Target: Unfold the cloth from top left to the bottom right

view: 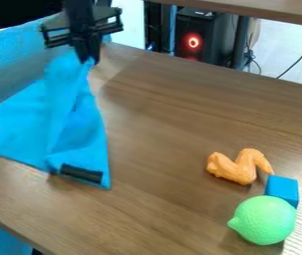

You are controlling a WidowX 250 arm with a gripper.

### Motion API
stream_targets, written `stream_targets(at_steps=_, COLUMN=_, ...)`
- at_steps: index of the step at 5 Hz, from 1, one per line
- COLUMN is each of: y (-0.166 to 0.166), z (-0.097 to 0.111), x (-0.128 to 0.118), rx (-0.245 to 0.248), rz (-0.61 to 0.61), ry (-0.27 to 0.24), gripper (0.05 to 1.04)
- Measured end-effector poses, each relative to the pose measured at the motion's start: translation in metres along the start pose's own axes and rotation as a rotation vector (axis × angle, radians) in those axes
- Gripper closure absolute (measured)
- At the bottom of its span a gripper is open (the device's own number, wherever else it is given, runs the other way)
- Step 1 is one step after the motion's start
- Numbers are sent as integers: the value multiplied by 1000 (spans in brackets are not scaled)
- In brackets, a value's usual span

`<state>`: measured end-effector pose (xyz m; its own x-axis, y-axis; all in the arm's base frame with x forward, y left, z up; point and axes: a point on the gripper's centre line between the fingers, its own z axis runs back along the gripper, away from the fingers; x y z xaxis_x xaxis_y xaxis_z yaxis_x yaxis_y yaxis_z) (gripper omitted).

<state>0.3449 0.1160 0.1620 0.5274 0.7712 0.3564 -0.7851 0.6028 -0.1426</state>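
The gripper hangs at the upper left of the camera view, shut on the top of the blue cloth. From there the cloth drapes downward in folds, lifted at its upper end, and its lower part spreads out over the left side of the table. Two black patches show on the cloth, one at its left edge and one near its lower right corner. The surface under the raised folds is hidden.
On the wooden table, at the lower right, an orange wing-shaped toy, a blue block and a green lime-like toy stand close together. A blue panel borders the table's upper left.
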Motion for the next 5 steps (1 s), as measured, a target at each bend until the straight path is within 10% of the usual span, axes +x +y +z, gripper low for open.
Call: stream_targets(at_steps=5, y=-54, z=38, x=-13, rx=-124, rz=44, ry=4, gripper=1024)
